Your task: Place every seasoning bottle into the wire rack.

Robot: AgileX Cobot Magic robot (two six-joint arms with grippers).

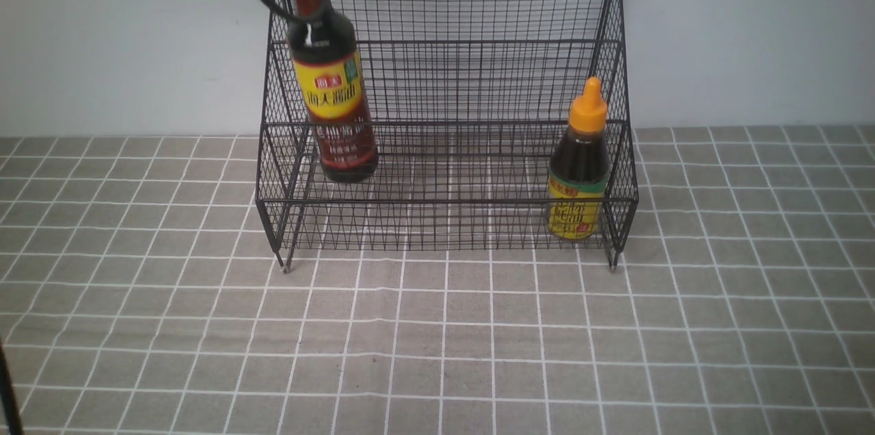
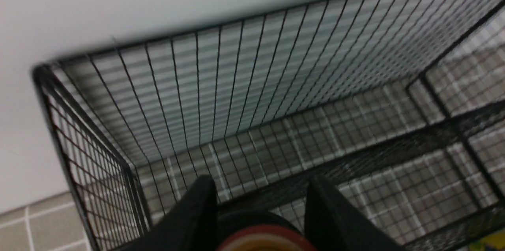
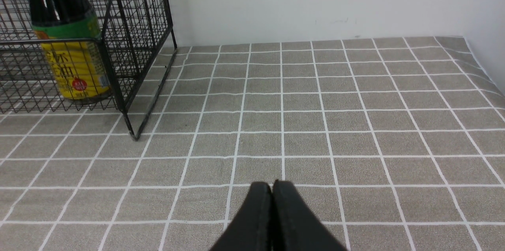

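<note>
Left gripper [image 2: 256, 219] clamps the tall bottle [image 1: 333, 100], upper left; settle it upright in the wire rack [image 1: 478, 45] before letting go, right gripper [image 3: 272, 207] closed, empty.

Staged tabletop test setup, kitchen-themed: grey checked tablecloth with white grid lines [image 1: 437, 353], plain white wall [image 1: 752, 31], black wire-mesh rack [image 1: 478, 79].
</note>
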